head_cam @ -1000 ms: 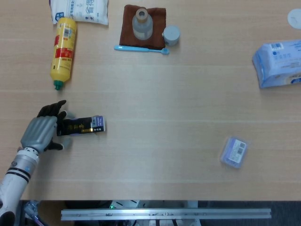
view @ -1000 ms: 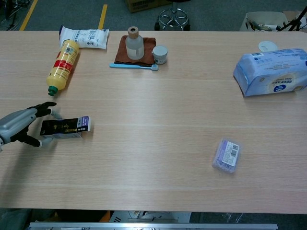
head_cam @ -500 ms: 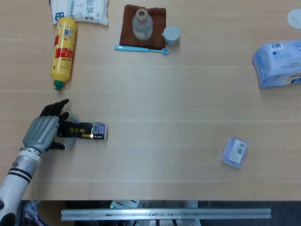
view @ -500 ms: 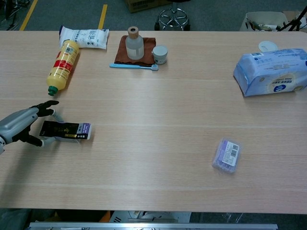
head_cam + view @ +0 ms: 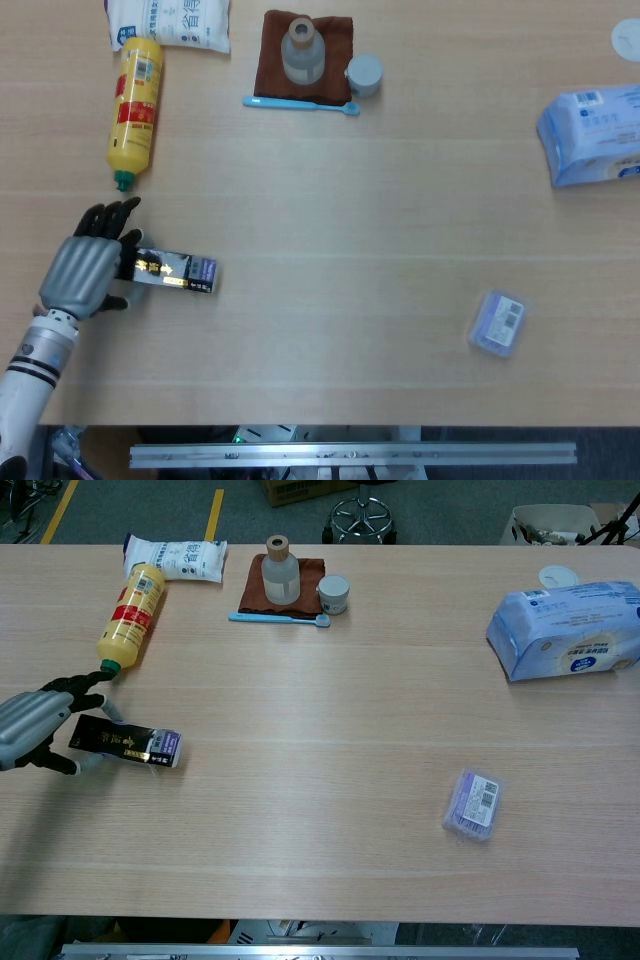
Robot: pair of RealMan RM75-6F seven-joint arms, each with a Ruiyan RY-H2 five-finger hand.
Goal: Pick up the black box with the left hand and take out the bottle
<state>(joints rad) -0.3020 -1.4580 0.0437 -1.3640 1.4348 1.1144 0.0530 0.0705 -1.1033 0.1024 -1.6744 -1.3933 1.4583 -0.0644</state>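
Observation:
The black box [image 5: 172, 270] with gold print and a purple end lies slanted at the table's left side, its purple end pointing right and slightly down. My left hand [image 5: 84, 268] grips its left end, with the fingers [image 5: 108, 219] over the far side and the thumb on the near side. In the chest view the same black box [image 5: 124, 743] sticks out to the right of my left hand [image 5: 35, 730]. I cannot tell whether the box is off the table. No bottle shows at the box. My right hand is in neither view.
A yellow bottle [image 5: 135, 107] lies just beyond the hand, below a white bag [image 5: 168, 22]. At the back stand a glass bottle [image 5: 302, 52] on a brown cloth, a small cup [image 5: 364, 75] and a blue toothbrush [image 5: 300, 103]. A tissue pack [image 5: 592, 134] and a purple packet [image 5: 498, 322] lie at the right.
The left hand has closed on the box's left end and shifted it up and to the left. The box has turned, so its purple end now points down-right.

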